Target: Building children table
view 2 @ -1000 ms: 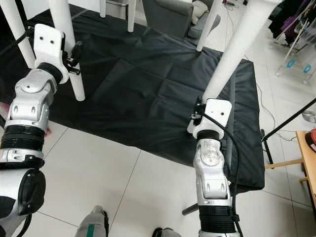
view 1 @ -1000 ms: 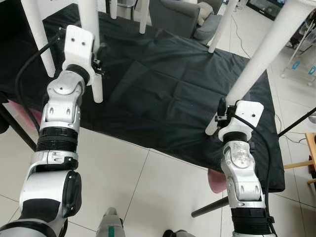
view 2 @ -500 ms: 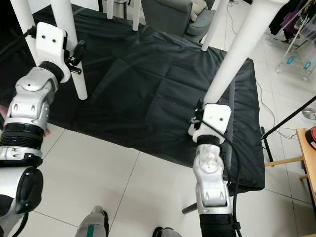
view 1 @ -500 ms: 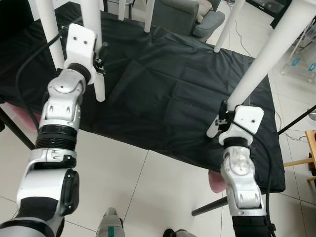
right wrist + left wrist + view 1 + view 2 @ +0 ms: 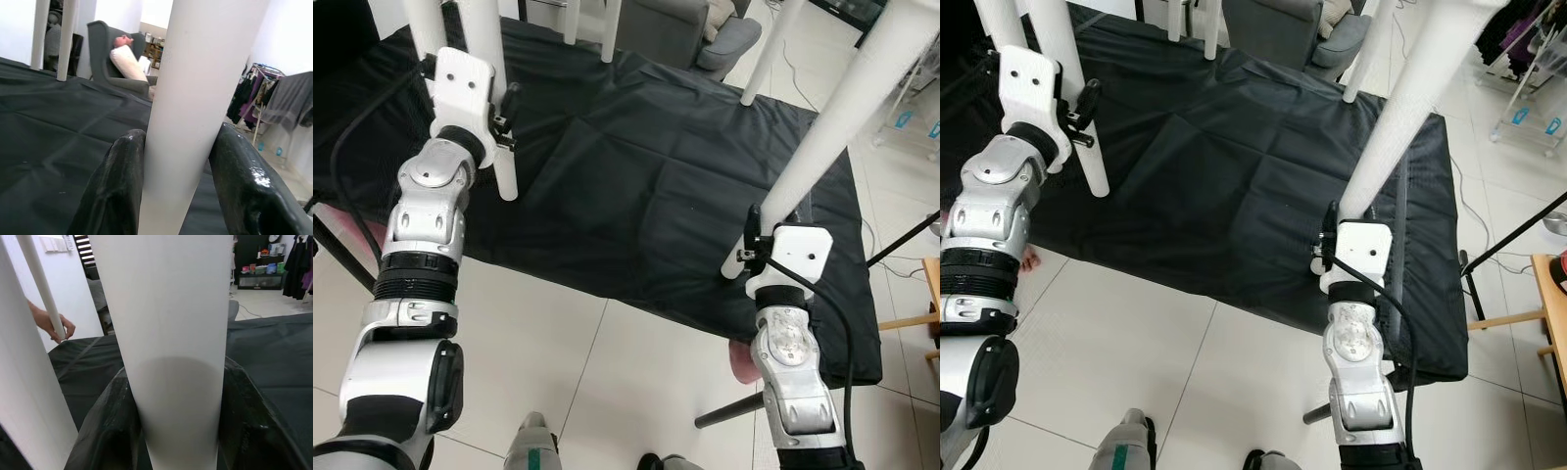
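Left end effector [image 5: 171,431] clamped on a white table leg [image 5: 489,88]; the wrist view has both black fingers [image 5: 105,431] pressed against the leg's sides. That leg stands near-upright with its foot on the black sheet [image 5: 636,176], close to the sheet's near-left edge. A second white leg [image 5: 423,24] sits just beside it on the left. Right end effector [image 5: 171,196] clamped on a slanted white leg [image 5: 842,117]; fingers [image 5: 117,186] hug both sides of it just above its lower end, which rests near the sheet's front edge. This leg leans up and away to the right. Three further white legs [image 5: 773,49] rise at the far side of the sheet, near a grey armchair [image 5: 685,29]. Sheet is creased but its middle lies bare between the held legs, giving open room there. In front of the sheet, pale tiled floor [image 5: 568,362]. A dark stand leg [image 5: 729,416] runs across the tiles by the right arm, a pink object [image 5: 740,360] beside it. Right edge of the sheet borders a wooden piece [image 5: 925,313] and a clothes rack [image 5: 274,103]. In the left wrist view a person's hand [image 5: 54,325] grips a thin white leg [image 5: 41,286] at the sheet's far edge.
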You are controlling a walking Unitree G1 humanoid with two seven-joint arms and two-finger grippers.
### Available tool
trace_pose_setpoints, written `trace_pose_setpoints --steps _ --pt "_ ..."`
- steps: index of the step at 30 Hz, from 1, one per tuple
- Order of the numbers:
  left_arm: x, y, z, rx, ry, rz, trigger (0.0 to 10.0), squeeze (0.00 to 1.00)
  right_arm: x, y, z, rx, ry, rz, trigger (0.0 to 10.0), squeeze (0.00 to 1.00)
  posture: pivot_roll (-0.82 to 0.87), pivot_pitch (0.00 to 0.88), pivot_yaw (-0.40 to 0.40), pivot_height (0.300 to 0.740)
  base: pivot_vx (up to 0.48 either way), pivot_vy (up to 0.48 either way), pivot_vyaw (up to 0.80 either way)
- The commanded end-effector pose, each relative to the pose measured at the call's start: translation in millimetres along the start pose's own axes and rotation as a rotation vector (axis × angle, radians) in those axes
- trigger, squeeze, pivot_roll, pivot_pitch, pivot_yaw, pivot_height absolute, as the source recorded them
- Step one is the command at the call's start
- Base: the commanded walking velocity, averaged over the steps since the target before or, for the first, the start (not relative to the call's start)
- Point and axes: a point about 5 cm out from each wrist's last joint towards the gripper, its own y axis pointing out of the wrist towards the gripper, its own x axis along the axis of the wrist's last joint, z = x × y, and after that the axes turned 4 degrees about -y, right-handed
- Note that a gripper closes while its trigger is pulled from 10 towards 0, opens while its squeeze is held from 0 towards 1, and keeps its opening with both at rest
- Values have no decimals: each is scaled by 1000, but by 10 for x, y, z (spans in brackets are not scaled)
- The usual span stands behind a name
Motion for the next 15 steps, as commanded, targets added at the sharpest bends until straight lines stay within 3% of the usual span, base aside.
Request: trace_pose_setpoints --steps 1,3,6,15 --pt "-69 36 -509 -295 90 38 0 0 106 17 -229 -71 -160 -80 0 0 177 128 -79 740 0 0 0" --pt "-69 36 -509 -295 90 38 0 0 106 17 -229 -71 -160 -80 0 0 177 128 -79 740 0 0 0" --pt "-20 2 -644 -352 68 13 0 0 1 3 -456 -155 -205 -29 0 0 172 127 -76 740 0 0 0" --pt "-39 -166 -701 -365 13 54 0 0 -76 54 -523 -103 -212 -14 0 0 168 126 -70 740 0 0 0"
